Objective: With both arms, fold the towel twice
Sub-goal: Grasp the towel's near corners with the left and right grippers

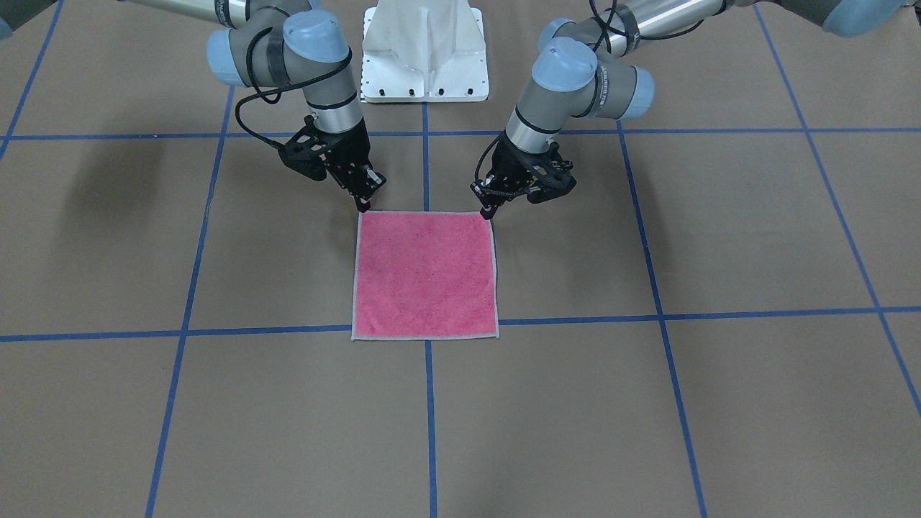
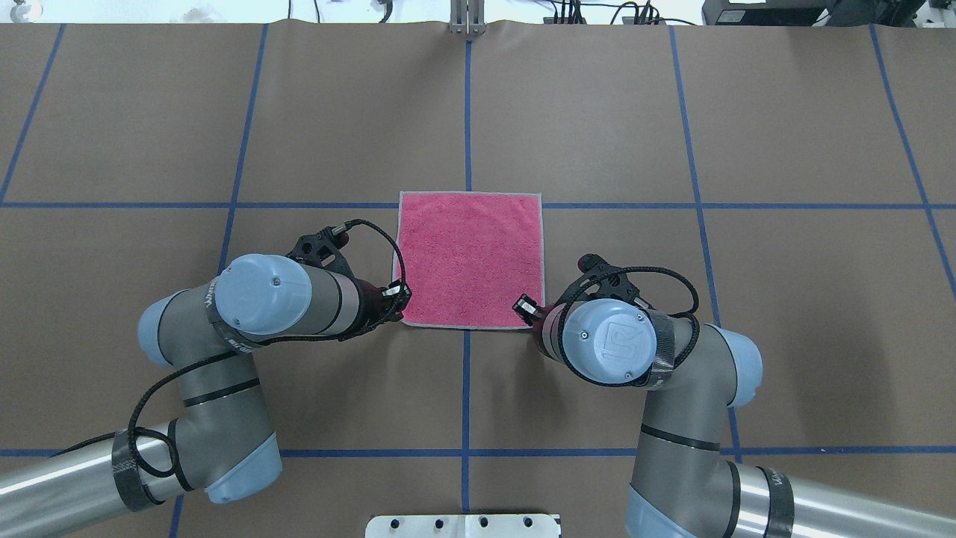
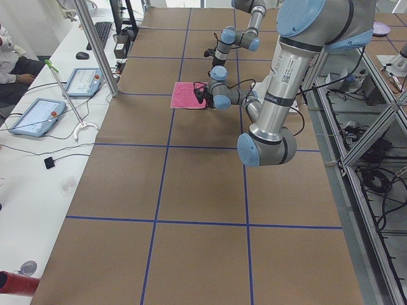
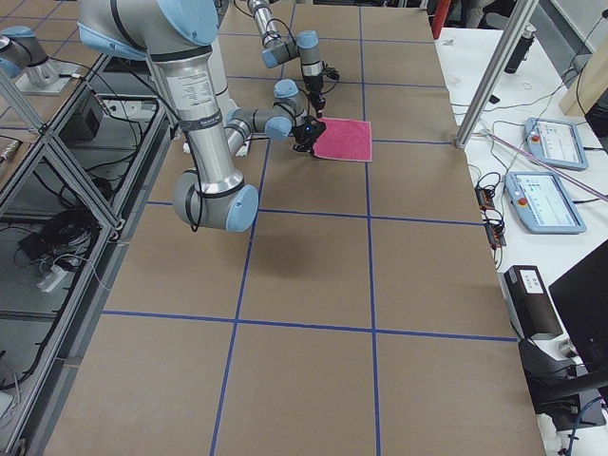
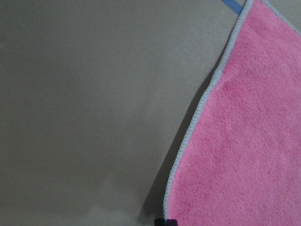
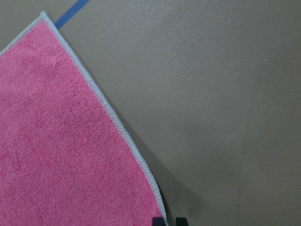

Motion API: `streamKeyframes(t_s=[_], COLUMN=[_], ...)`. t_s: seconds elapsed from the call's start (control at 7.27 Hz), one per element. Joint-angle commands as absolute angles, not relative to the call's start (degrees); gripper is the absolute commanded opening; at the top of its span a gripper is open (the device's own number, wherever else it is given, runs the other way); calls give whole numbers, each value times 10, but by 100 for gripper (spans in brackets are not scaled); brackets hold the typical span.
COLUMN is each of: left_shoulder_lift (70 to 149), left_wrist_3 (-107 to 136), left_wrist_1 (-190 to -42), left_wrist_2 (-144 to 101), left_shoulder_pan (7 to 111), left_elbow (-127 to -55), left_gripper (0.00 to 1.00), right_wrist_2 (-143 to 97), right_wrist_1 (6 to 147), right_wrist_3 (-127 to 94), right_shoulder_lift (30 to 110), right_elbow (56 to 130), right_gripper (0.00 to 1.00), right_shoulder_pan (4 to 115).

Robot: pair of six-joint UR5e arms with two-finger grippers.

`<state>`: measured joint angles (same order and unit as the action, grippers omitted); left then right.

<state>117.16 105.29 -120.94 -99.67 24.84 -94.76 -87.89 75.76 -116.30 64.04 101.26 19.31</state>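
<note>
Down at the left end effector (image 1: pixel 489 211), the fingers are sitting pressed together on the towel (image 1: pixel 424 273) corner directly beneath them. In its wrist view the light grey edging (image 5: pixel 188 134) is rising off the worktop (image 1: pixel 647 403) toward the fingertip, with a shadow (image 5: pixel 157 197) widening under it, so I am reading this as a pinch on the cloth, not a hover. The right end effector (image 1: pixel 365 205) is doing the mirror job on the neighbouring corner of the same edge. The hem there is lifting into the dark tips in the same way, but I am judging it still closing on the cloth, not yet clamped, as a dark sliver is showing between those tips. Taking hold of both corners of one edge is making sense for a fold: the edge can travel level, without sagging or skewing. Outward from the fingers, the towel is lying flat and square, pink face up, in a single layer with no crease showing, so the first fold is not yet made. Its opposite edge is lying just past a blue tape line (image 1: pixel 575 320). Further out, the left arm (image 2: pixel 261 295) and right arm (image 2: pixel 620 344) are angling in from either side, wrists tilting inward. In my judgement that is leaving the space over the cloth free for the carry.
</note>
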Motion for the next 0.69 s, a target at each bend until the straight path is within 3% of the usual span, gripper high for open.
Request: streamKeyframes(t_s=[0.0, 0.55], left_shoulder_lift=[1172, 1156], left_wrist_3=[1052, 1053], left_wrist_1=[-1209, -1208], left_wrist_2=[-997, -1018], left_shoulder_pan=[248, 249], left_elbow=[-950, -1003], left_gripper=[0, 0], right_wrist_2=[-879, -884], right_wrist_1=[758, 765], right_wrist_3=[-1159, -1159], right_shoulder_lift=[640, 666], right_elbow=[1017, 1079], right_gripper=[0, 0], right_shoulder_pan=[198, 199])
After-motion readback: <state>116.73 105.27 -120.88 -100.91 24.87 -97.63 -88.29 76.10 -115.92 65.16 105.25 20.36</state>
